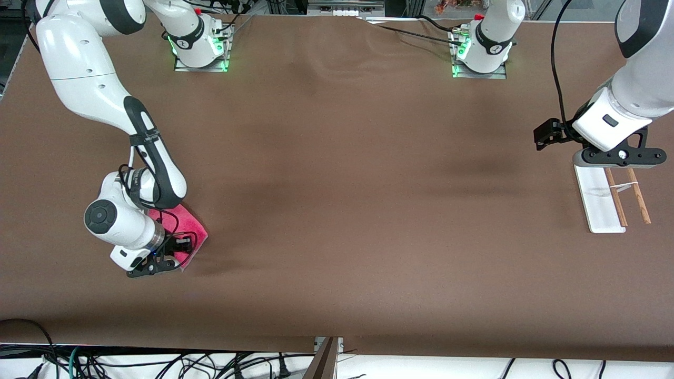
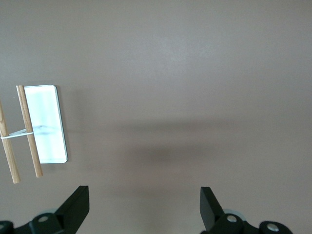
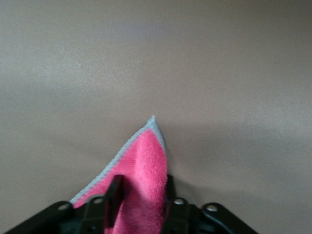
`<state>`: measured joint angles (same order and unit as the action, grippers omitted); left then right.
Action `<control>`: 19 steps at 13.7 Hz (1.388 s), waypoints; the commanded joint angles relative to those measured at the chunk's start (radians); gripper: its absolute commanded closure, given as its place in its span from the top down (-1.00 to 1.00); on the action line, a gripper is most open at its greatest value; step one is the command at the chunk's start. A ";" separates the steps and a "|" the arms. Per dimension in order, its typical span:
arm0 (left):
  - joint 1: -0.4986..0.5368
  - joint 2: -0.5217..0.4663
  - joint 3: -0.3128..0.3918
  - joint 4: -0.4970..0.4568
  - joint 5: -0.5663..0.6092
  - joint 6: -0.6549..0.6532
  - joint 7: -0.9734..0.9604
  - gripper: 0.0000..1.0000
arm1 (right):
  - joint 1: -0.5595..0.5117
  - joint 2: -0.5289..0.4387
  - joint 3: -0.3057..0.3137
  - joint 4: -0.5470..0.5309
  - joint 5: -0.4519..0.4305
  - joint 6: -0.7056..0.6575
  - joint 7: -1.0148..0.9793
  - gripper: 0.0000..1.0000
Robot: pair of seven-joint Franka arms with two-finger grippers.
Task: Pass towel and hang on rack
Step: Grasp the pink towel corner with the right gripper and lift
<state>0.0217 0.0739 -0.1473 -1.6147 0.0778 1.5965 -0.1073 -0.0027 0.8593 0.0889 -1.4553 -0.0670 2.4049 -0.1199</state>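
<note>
While the grab is under way, quick notes:
Towel: towel (image 1: 184, 227) lies on the table (image 1: 337, 210) near the right arm's end, toward the front-camera edge; one corner is pinched up.
Right gripper: right gripper (image 3: 141, 195) is down on the towel, fingers (image 3: 115, 194) still closing with pink cloth between them; looks like a grip on the corner fold.
Left gripper: left gripper (image 2: 145, 204) waits above the left arm's end of the table, fingers spread wide, nothing in them.
Rack: rack (image 1: 613, 197) sits near the left arm's end, just under the left gripper's wrist.
Step tip: likely best to confirm both fingers bite cloth, then lift straight so a free edge hangs for the handover.
View difference: right wrist view shows the grey edging and pinch; front view hides these under the wrist. Left wrist view shows the rack's white crosspiece (image 2: 17, 133) clearly.
</note>
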 commanded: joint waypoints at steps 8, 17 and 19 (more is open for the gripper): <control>0.000 0.000 -0.005 0.019 0.007 -0.023 -0.005 1.00 | 0.001 -0.212 0.142 0.010 -0.004 -0.205 -0.009 -1.00; 0.000 0.001 -0.005 0.033 0.007 -0.020 -0.003 1.00 | 0.030 -0.329 0.457 0.059 -0.010 -0.303 0.054 -1.00; 0.001 0.006 0.000 0.041 0.004 -0.021 0.012 1.00 | 0.108 -0.330 0.457 0.094 -0.011 -0.299 0.156 -1.00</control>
<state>0.0213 0.0739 -0.1484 -1.6060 0.0778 1.5948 -0.1072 0.0538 0.5362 0.5401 -1.3963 -0.0670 2.1092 -0.0458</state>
